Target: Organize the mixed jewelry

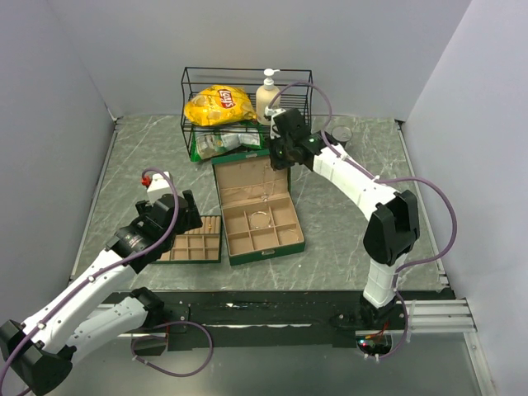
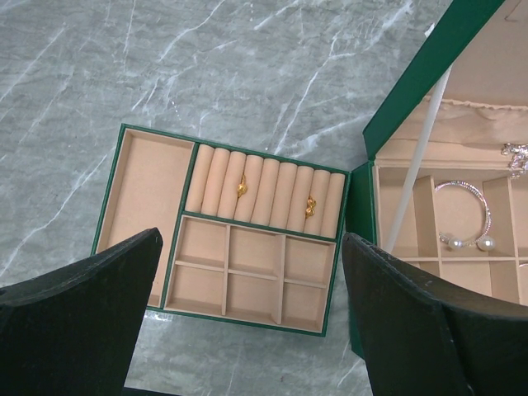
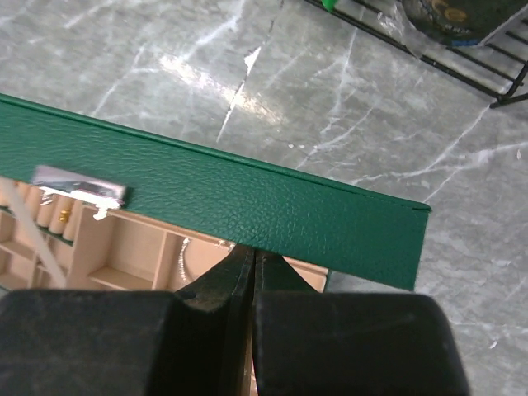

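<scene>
Left claw (image 2: 252, 243) wide; tray (image 2: 147, 186) holds two gold rings (image 2: 242, 189), box (image 2: 396, 124) one beaded bangle (image 2: 488, 216).

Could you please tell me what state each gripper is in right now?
Left gripper: open, holding nothing, above the tray.
Right gripper: shut, at the box lid; no grip visible.

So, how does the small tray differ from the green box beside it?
The tray is smaller and has no lid; the box is larger, with its lid raised open. The tray holds two gold pieces in its ring rolls; the box holds a silvery bangle. Both are green outside, tan inside.
</scene>
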You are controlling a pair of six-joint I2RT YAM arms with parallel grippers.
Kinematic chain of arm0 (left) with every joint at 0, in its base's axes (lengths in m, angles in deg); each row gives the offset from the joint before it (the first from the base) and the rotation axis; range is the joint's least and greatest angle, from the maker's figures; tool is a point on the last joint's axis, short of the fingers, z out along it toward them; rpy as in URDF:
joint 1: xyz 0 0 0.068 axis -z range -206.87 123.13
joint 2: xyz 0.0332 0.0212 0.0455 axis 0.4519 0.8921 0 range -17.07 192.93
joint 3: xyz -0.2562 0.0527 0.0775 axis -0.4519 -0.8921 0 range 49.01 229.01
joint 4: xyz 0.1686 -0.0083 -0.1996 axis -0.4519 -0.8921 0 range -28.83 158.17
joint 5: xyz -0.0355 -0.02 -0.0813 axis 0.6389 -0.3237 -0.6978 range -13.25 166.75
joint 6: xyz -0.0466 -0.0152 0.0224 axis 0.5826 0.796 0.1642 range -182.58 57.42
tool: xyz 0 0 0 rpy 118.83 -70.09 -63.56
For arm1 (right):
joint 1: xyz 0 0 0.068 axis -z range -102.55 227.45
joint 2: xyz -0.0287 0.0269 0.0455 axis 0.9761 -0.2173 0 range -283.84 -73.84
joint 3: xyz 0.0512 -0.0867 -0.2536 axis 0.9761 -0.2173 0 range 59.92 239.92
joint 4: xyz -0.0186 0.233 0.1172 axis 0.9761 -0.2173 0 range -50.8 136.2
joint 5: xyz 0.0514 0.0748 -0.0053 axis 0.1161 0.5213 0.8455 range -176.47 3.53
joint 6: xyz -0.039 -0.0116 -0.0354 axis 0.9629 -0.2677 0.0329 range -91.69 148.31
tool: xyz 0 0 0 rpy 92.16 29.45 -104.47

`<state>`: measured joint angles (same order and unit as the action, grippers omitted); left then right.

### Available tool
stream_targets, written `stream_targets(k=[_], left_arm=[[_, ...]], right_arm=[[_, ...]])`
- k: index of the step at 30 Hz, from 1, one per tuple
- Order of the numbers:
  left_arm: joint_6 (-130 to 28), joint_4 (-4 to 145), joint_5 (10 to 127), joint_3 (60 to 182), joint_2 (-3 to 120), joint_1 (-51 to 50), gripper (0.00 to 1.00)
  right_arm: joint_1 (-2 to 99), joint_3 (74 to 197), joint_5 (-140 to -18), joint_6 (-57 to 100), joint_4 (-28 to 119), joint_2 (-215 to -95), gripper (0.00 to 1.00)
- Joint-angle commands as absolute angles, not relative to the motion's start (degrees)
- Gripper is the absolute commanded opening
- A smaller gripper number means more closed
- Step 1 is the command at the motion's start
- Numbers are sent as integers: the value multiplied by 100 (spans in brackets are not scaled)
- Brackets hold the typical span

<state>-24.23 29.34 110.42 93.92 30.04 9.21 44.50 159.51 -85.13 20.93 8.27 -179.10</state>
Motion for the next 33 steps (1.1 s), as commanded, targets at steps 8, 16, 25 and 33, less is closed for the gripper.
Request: stream_targets(k=[8,16,25,33], left_arm=[[-2487,3064,10997,9542,2995,882,96],[-2505,3064,10971,9542,2986,882,96],[-2522,3091,10918,9524,2934,882,96],[-2540,3126,10865,9515,2916,882,96]], right_arm=[[4326,15380,-8893,2058,1201,-17466,16],[4343,14527,-9183,1952,1464,-16597,50],[4449,12806,-9069,1347,1798,-15910,51],[4449,11811,-8989,941,1992,-15726,49]])
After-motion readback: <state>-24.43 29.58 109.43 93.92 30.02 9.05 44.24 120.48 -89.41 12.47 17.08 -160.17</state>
